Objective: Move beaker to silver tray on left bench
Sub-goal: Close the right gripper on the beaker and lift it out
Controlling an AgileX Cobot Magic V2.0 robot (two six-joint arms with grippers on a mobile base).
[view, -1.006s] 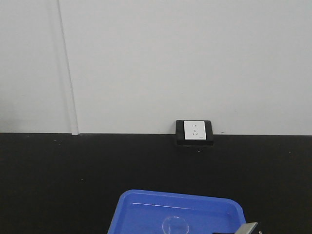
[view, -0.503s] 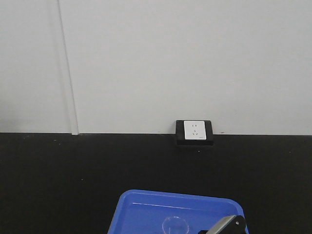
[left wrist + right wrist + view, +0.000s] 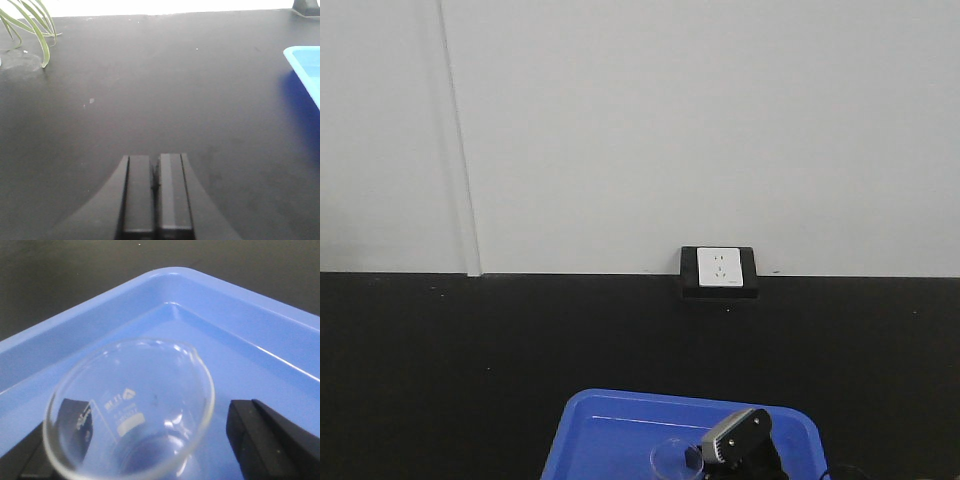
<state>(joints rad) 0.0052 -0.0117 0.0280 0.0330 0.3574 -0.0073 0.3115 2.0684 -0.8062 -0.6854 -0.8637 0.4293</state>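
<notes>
We watch the grey and black wrist end of the right arm [image 3: 738, 440] shift across the front view. A second ago only its tip pokes up at the bottom edge of the picture, by the right edge of the bright blue plastic tray [image 3: 620, 420]. Half a second ago it sits further left, over the tray's right edge. Now it stands higher and further left again, well inside the tray. Its left side overlaps the small clear glass beaker [image 3: 670, 458], and it hides the beaker's right part, which was plainly visible before.
</notes>
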